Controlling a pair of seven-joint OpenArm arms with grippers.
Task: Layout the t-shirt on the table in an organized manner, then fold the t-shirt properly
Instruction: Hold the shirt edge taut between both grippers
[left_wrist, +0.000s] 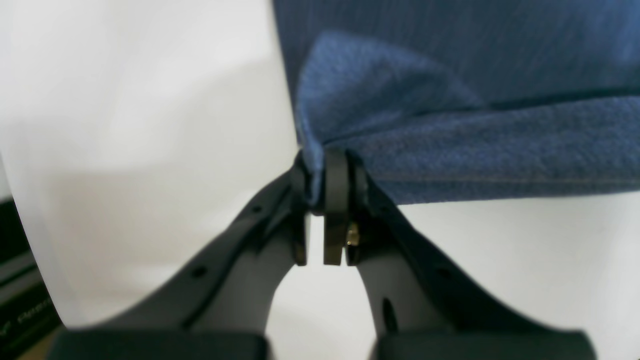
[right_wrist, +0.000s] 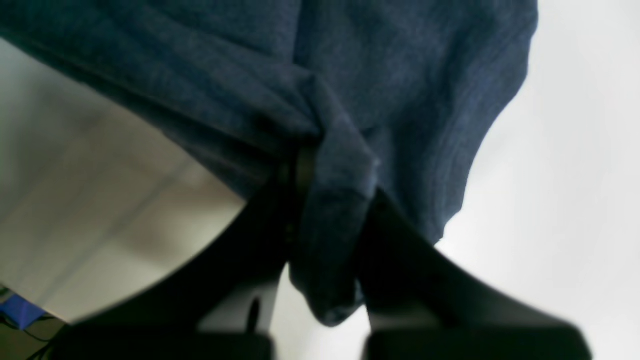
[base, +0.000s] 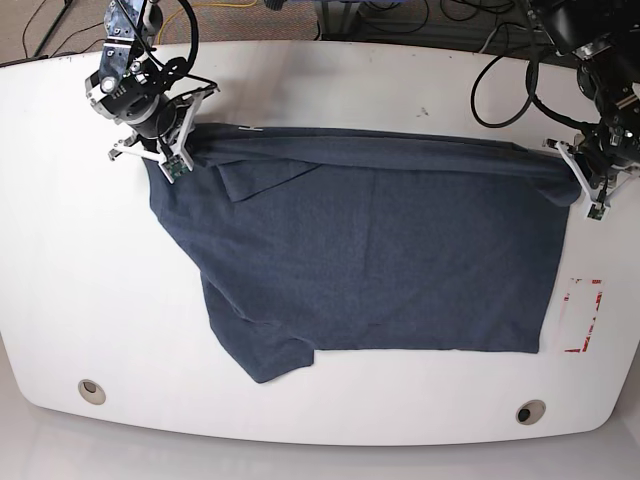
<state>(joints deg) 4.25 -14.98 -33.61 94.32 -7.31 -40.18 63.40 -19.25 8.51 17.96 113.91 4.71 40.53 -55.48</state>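
Observation:
A dark blue t-shirt (base: 380, 260) lies spread across the white table (base: 80, 280), its top edge folded over and stretched between both grippers. My left gripper (base: 578, 172) is at the shirt's far right corner. In the left wrist view this gripper (left_wrist: 325, 185) is shut on a pinch of the shirt's edge (left_wrist: 475, 140). My right gripper (base: 172, 150) is at the shirt's far left corner. In the right wrist view this gripper (right_wrist: 325, 170) is shut on a bunched fold of the shirt (right_wrist: 390, 75), which hides the fingertips.
A red-outlined rectangle mark (base: 581, 316) sits just right of the shirt's hem. Two round grommet holes (base: 91, 390) (base: 530, 411) lie near the front edge. Cables (base: 400, 20) run behind the table. The table's edge (left_wrist: 20, 225) shows left of my left gripper.

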